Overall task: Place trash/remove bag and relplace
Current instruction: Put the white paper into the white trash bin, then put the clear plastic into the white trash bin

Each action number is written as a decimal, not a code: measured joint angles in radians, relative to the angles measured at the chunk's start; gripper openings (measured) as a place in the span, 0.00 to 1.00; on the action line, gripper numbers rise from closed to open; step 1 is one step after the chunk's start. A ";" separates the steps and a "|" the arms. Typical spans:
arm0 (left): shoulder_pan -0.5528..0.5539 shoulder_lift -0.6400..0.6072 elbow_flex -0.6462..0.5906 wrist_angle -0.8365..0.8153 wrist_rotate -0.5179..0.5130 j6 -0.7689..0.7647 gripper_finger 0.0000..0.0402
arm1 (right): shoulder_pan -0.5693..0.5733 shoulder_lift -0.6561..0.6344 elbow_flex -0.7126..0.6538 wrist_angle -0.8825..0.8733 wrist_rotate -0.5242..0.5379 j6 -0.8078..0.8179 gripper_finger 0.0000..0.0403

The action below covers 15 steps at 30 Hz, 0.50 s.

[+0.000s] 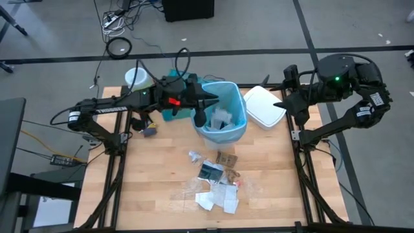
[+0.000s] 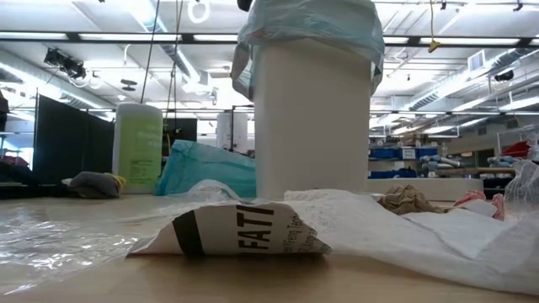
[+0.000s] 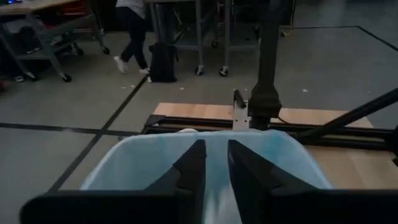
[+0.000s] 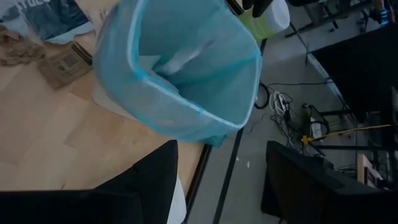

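Observation:
A white bin [image 2: 312,118] stands at the table's far middle, lined with the light blue bag [image 1: 223,103], whose top folds over the rim [image 2: 307,25]. White scraps [image 4: 180,59] lie inside. More trash [image 1: 213,181] lies spread on the table's near middle. My left gripper [image 3: 214,168] hovers over the bin's left rim [image 1: 208,107], pointing almost level, its fingers a little apart with nothing between them. My right gripper [image 4: 217,186] waits open, raised at the table's right side [image 1: 284,100], facing the bin.
A teal bag [image 2: 206,172] lies left of the bin under the left arm. A wipes canister [image 2: 139,147] stands at the far left. A white lid-like box [image 1: 264,107] sits right of the bin. A printed white paper [image 2: 236,231] and clear plastic [image 2: 50,236] lie near the front.

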 joint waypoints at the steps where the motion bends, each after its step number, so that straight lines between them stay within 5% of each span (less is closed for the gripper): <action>1: 0.000 0.000 0.001 -0.003 0.004 0.000 0.23 | 0.000 0.001 0.000 0.000 0.000 0.000 0.58; 8: -0.022 -0.006 0.224 -0.296 0.045 -0.010 0.31 | 0.004 0.018 -0.048 -0.014 -0.100 0.070 0.60; 15: -0.052 -0.040 0.470 -0.697 0.116 0.000 0.31 | 0.136 0.027 -0.378 0.120 -0.268 0.211 0.60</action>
